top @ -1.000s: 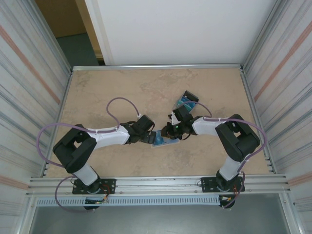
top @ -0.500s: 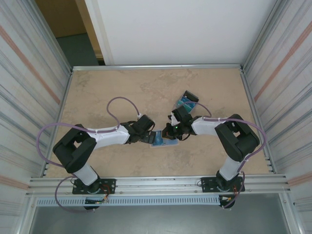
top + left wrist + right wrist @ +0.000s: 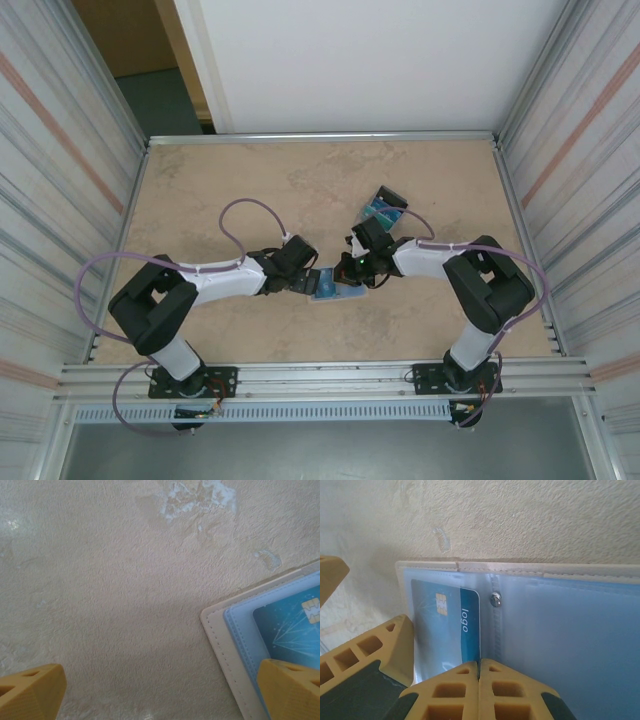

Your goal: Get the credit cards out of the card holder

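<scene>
The card holder (image 3: pixel 335 289) lies open on the table between my two grippers, tan rim and pale blue inner panels up. One blue credit card (image 3: pixel 445 625) with a gold chip and the word "logo" sits in its left pocket, under clear plastic. My right gripper (image 3: pixel 479 667) is shut, its tips pressed together on the holder at the card's inner edge, beside the spine's metal stud. Whether they pinch the card cannot be seen. My left gripper (image 3: pixel 162 692) stands wide open over bare table, one finger (image 3: pixel 290 685) resting on the holder's corner (image 3: pixel 220 630) near the card (image 3: pixel 285 625).
A clear tray (image 3: pixel 385 208) with teal and blue cards stands behind the right gripper (image 3: pixel 348 272). Metal rails and corrugated walls bound the table. The left gripper (image 3: pixel 310 281) and its arm lie low to the holder's left.
My right gripper's jaws have closed their small gap at the card's edge. The arms and the holder have barely moved.
</scene>
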Controlling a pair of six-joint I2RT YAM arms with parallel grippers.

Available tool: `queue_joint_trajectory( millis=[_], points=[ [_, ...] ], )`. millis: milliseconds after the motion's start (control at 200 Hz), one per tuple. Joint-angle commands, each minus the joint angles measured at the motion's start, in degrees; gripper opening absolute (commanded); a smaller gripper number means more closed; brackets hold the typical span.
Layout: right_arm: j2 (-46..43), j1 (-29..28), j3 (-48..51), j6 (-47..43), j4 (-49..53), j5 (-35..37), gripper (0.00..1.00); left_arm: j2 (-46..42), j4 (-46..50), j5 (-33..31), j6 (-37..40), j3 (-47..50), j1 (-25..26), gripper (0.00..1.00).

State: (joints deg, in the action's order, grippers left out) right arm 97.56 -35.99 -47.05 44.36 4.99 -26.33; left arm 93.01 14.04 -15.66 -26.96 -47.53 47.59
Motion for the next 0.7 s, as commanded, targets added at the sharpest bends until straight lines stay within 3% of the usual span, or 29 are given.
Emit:
queue_joint_trajectory(
  millis=[0,426,692],
  points=[
    [-1.68,0.31,-0.40,-1.76,3.96,2.94,0.00,0.25,2.88,-1.01,1.12,-0.09,-0.57,0.99],
    [-3.82,1.36,0.11,-2.60,5.45,4.32,0.00,0.50,2.10,-0.89,1.84,-0.20,-0.72,0.99],
    [-4.27,1.53,0.73,-2.29,4.12,3.79,0.00,1.07,-0.80,-2.34,6.13,-0.98,-0.70,0.99]
  ],
)
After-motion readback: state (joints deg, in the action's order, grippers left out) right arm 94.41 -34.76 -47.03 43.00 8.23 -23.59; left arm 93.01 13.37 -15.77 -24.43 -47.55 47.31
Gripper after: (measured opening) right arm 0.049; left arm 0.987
